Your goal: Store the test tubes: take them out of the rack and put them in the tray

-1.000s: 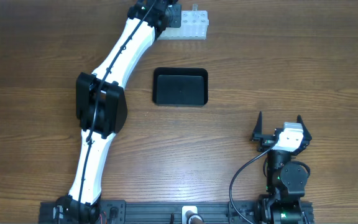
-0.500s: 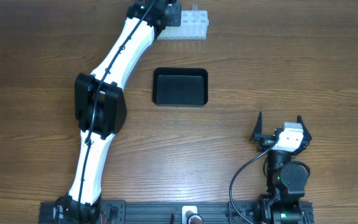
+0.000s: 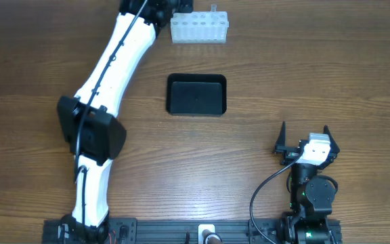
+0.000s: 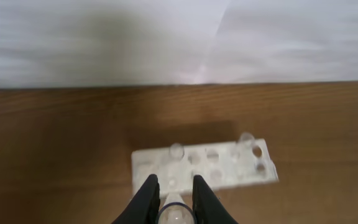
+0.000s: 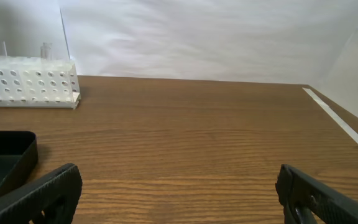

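Tube [image 4: 174,215] cut off within left claw [image 4: 174,182].

Even, diffuse overhead light falls bright on the wooden table [image 3: 330,81] in the top view. Only a thin soft shadow edges the test tube rack [image 3: 199,30], and the black tray [image 3: 196,95] near it carries a dull sheen. In the left wrist view the rack is blurred and pale, with a dark shadow just behind it and a grey patch on the white wall beyond. The left end effector [image 4: 174,199] and its clamped test tube [image 4: 174,215] are soft too. In the right wrist view the rack is crisp, while the right end effector [image 5: 179,183], fingers [image 5: 42,196] spread, is out of focus.
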You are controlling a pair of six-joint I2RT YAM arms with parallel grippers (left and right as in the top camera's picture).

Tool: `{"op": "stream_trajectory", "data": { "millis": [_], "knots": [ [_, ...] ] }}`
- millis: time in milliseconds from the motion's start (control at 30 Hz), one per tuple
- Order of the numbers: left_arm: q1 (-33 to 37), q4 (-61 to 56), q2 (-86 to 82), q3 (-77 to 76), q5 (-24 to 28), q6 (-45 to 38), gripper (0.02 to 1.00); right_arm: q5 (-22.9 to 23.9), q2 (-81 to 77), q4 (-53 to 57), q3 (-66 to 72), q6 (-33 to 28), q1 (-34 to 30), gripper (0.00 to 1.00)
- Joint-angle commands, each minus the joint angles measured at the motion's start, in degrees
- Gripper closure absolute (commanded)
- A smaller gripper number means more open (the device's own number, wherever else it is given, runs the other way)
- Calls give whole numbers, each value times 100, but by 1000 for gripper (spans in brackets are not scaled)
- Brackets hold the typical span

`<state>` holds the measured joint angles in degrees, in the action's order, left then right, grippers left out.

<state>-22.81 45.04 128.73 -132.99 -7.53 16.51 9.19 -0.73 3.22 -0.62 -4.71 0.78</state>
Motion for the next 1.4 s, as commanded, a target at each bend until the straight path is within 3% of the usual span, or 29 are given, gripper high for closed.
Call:
{"op": "stream_trajectory", "data": {
  "millis": [33,233,667,1000,1400],
  "knots": [
    [-28,629,-564,-140,17,61,912,15,46,24,31,-9,-37,7],
    [-96,2039,-863,-140,581,356,936,15,46,24,31,-9,-37,9],
    [-363,4135,-579,-140,920,660,956,15,46,24,31,-9,-37,7],
    [-345,4253,186,-138,1394,673,954,15,46,24,31,-9,-37,9],
    [-240,3980,868,-140,1414,671,954,15,46,22,31,-9,-37,7]
  ]
}}
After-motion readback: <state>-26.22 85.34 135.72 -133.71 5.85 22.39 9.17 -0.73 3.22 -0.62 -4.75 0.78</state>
